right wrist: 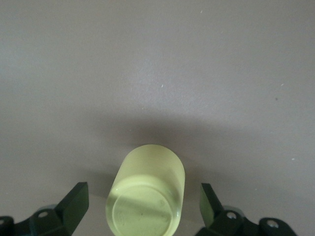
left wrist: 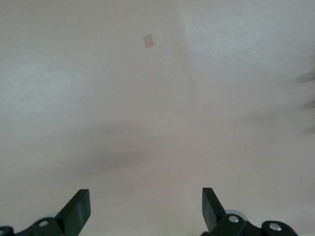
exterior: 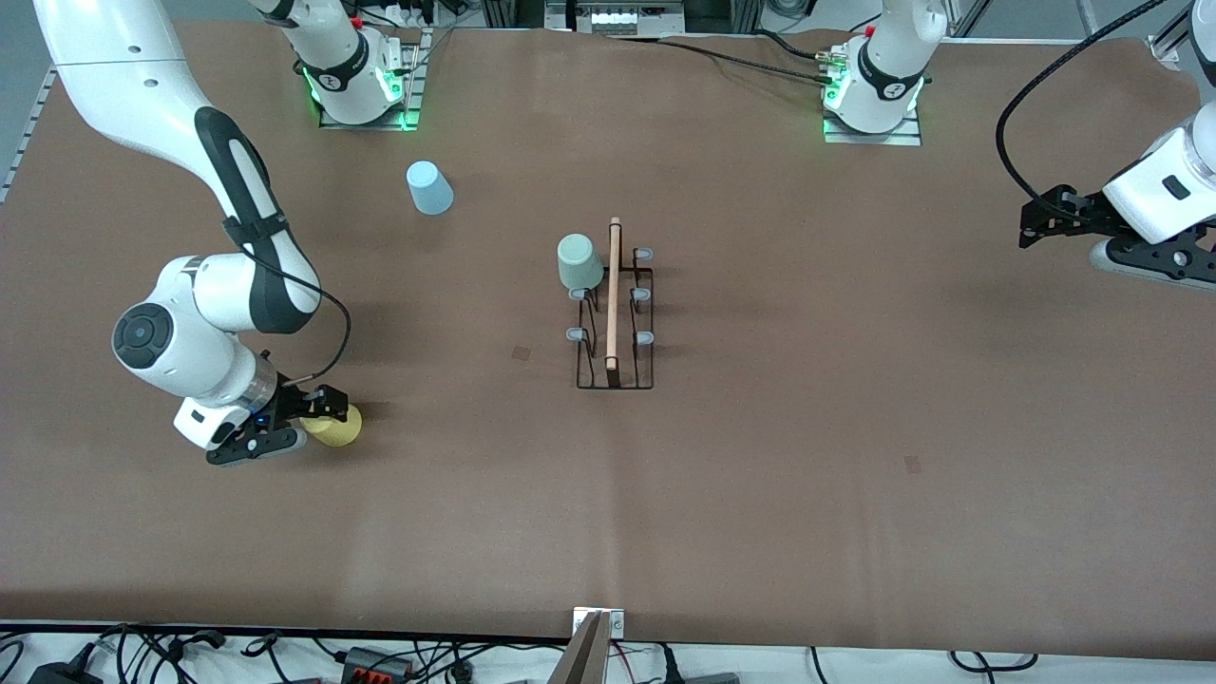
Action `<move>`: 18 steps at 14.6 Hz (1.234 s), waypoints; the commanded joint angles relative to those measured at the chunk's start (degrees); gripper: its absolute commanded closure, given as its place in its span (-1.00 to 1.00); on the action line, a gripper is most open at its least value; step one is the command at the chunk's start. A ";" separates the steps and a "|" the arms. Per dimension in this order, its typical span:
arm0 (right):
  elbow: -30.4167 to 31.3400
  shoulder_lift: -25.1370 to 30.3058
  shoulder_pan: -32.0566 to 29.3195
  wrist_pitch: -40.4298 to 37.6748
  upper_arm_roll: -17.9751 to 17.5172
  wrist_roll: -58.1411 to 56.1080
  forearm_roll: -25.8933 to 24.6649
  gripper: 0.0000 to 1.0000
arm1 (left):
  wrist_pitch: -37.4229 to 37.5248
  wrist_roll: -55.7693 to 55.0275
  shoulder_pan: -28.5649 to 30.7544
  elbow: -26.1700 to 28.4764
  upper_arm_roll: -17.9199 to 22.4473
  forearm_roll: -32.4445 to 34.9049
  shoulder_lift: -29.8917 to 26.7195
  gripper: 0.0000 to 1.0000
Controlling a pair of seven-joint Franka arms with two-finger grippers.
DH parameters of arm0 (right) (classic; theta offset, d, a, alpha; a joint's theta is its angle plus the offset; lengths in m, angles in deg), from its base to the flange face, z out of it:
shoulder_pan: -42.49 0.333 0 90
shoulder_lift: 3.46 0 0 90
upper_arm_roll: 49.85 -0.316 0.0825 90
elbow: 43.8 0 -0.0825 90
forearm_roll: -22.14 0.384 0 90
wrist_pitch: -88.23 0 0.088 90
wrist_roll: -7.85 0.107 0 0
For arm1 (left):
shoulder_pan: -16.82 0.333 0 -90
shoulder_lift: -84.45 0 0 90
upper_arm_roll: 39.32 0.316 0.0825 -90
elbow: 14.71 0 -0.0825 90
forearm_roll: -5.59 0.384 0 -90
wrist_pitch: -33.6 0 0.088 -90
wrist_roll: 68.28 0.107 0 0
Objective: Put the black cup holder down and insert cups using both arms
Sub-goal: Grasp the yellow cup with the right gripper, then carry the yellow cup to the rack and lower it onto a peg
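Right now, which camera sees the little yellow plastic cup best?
The right wrist view: the little yellow plastic cup fills the space between the right gripper's open jaws. The front view shows it small and partly hidden. The left wrist view misses it.

Brown table [exterior: 779, 475]: black cup holder [exterior: 615, 323] mid-table; light blue cup [exterior: 429, 187] and yellow cup [exterior: 334, 427] upside down toward the right arm's end.

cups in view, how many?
3: mint cup on the black cup holder; blue cup near the right arm's base; yellow cup between the open right pincer fingers.
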 commanded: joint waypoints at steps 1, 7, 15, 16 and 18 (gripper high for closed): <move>0.70 -0.03 0.29 -0.26 -0.13 -0.94 1.04 -1.00 | 0.11 0.53 0.22 -0.65 0.03 -0.76 -0.29 -1.00; 2.02 -0.12 0.03 -0.52 -0.13 -2.17 1.04 -0.22 | -0.51 0.53 -0.04 -0.65 -0.05 -0.67 -0.12 -1.00; 0.71 11.38 8.26 -11.23 -0.39 16.84 1.92 0.71 | -0.51 0.53 0.13 -0.65 0.03 -0.76 -0.12 -1.00; 0.71 12.96 10.81 -12.38 -0.48 23.08 1.92 0.71 | -0.51 0.53 0.13 -0.65 0.03 -0.76 -0.12 -1.00; 0.62 14.82 16.87 -13.00 -0.57 37.57 1.84 0.71 | -0.42 0.53 0.22 -0.65 0.03 -0.76 -0.12 -1.00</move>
